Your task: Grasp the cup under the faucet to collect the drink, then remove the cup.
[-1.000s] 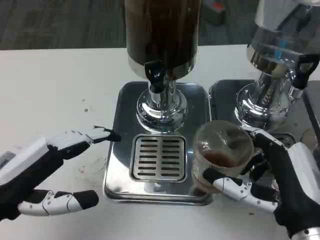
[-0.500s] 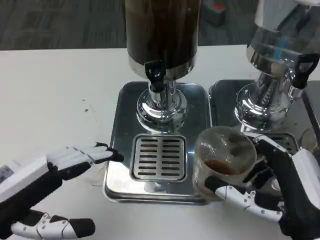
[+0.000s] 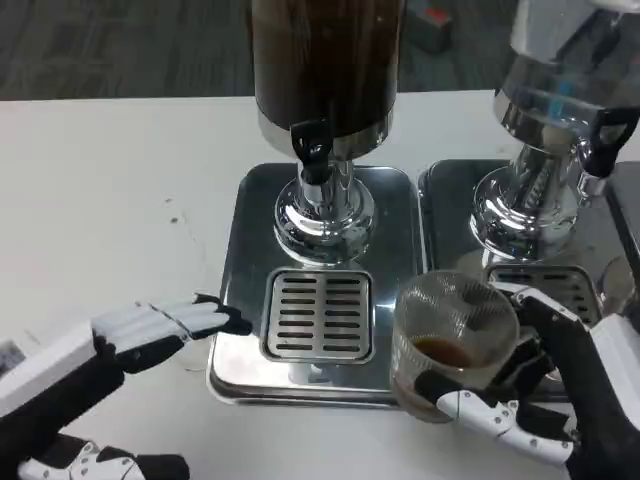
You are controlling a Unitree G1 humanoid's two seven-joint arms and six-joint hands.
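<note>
Where the frame cut things off: both dispenser tanks lost their tops, and the right hand [image 3: 560,385] ran out at the near right corner.
Hard to make out: the cup [image 3: 452,345] base, hidden behind fingers.
Cup: clear, with a little brown drink, gripped by the right hand at the near right edge of the drip tray [image 3: 320,315], right of the faucet [image 3: 312,150].
Left hand [image 3: 120,340]: empty, fingers stretched out, tips just beside the tray's left edge.
Second dispenser [image 3: 545,150]: far right.
Surface: white table [image 3: 110,190].
Room: dark carpet [image 3: 120,45] beyond.
</note>
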